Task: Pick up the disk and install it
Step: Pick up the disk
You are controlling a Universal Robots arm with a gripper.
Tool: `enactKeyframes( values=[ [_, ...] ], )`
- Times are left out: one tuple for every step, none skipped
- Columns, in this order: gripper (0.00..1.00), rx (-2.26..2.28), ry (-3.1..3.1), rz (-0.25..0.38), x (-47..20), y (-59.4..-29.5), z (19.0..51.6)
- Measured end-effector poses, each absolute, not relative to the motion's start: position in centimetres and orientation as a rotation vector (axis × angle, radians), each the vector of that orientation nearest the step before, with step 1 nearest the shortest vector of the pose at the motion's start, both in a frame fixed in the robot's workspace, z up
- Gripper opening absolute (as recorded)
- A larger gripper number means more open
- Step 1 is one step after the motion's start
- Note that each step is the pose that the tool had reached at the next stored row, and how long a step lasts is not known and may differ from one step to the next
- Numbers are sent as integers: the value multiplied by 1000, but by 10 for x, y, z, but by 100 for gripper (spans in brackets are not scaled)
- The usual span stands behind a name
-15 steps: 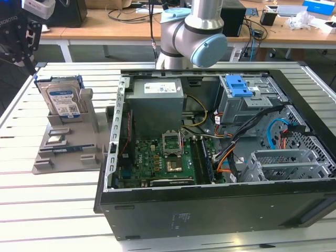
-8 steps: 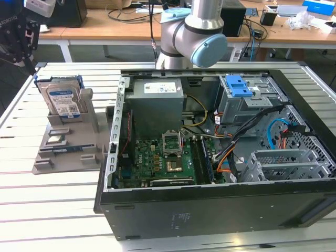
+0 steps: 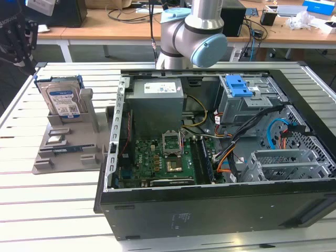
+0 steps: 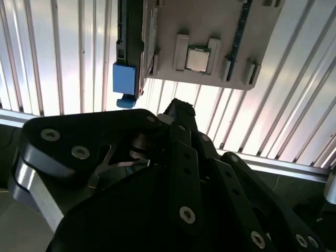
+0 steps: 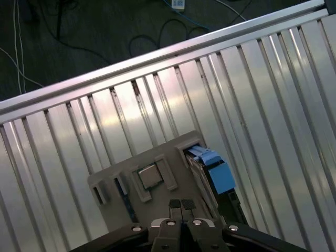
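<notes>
Well, the disk [image 3: 63,100] stands upright in the grey stand [image 3: 90,110], and the fingers [image 5: 174,204] hang above that stand, pressed together (holding nothing). To grab well, they should open wide and line up with the disk's flat sides.

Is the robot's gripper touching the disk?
Apart. In the exterior view the gripper hangs up and away from the disk, with bare table showing between them.
</notes>
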State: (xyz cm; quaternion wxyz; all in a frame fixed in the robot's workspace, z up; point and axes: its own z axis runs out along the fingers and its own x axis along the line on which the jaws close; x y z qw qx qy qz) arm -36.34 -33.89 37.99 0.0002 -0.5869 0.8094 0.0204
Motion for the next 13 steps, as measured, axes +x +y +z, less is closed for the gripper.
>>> enactKeyframes(
  values=[
    [11, -1856, 2534, 64, -363, -339, 380],
    [11, -1869, 2525, 64, -363, -339, 380],
    [11, -1880, 2516, 64, -363, -339, 380],
    [11, -1893, 2507, 64, -363, -339, 380],
    [11, -1910, 2494, 64, -363, -339, 380],
    [11, -1923, 2485, 64, -363, -339, 380],
    [11, -1942, 2470, 64, -363, -339, 380],
    [11, -1955, 2460, 64, -363, -339, 380],
    [11, -1970, 2448, 64, -363, -339, 380],
    [11, -1986, 2436, 64, -363, -339, 380],
    [11, -1998, 2426, 64, -363, -339, 380],
    [11, -2014, 2413, 64, -363, -339, 380],
    [11, -2025, 2405, 64, -363, -339, 380]
  ],
)
